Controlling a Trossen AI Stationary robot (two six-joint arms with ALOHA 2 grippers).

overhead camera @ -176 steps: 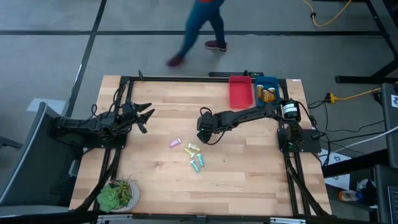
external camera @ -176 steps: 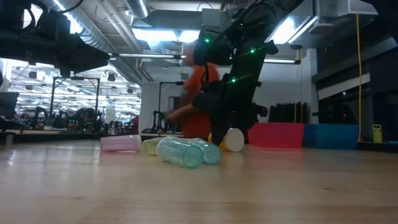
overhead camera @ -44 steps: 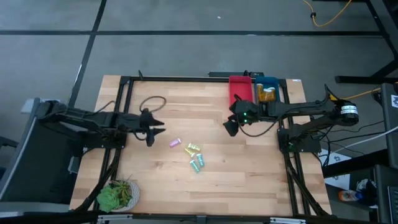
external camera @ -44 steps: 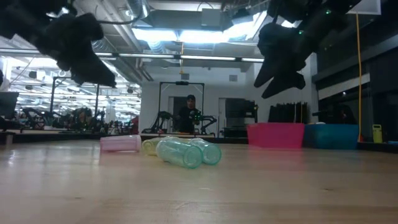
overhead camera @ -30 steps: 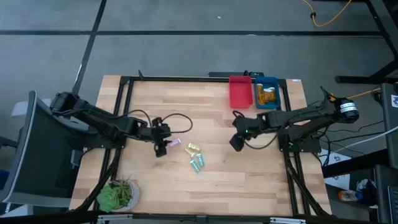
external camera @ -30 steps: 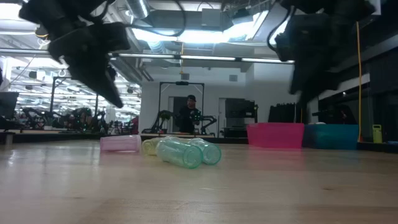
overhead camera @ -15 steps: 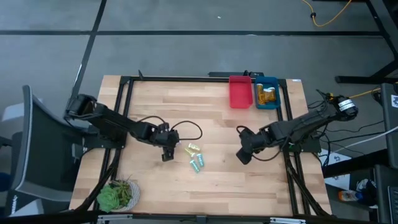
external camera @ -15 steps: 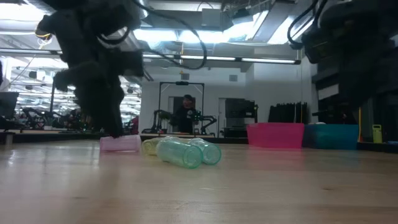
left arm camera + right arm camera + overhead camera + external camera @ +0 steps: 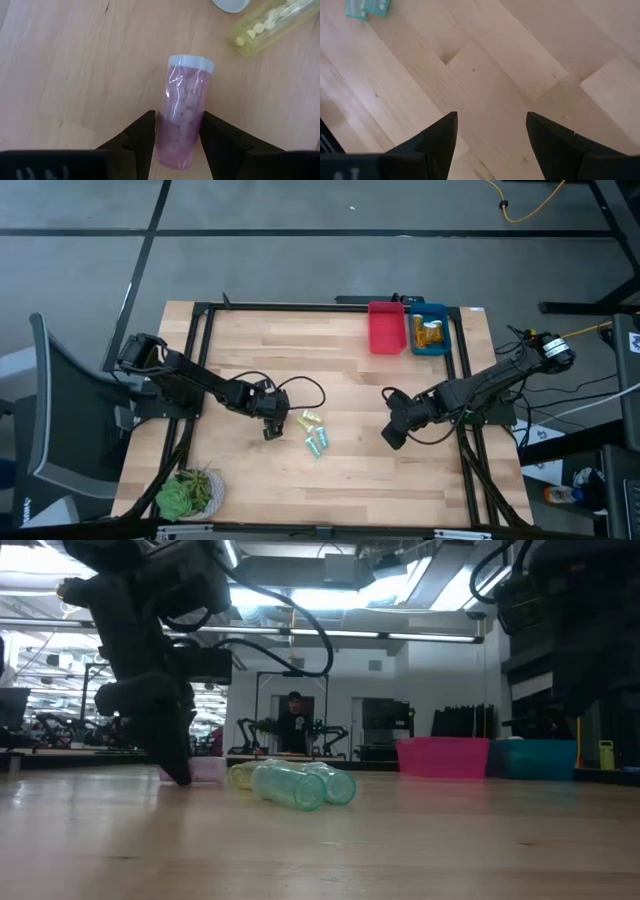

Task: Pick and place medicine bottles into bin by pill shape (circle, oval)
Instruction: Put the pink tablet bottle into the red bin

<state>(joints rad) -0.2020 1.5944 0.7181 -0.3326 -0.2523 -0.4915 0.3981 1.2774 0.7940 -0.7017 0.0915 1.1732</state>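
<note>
Your left tool [image 9: 177,135] is down at the counter [image 9: 350,470], its fingers either side of the purple bottle [image 9: 182,117], which lies on its side beside the yellow bottle [image 9: 267,22] near the counter's middle; whether they press on it you cannot tell. Your right tool [image 9: 490,135] hangs released over bare wood, well apart from the teal bottles [image 9: 317,442]

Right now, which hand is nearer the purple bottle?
Left. The left hand straddles the purple bottle on the table; the right hand sits well off to its right, over bare wood.
</note>
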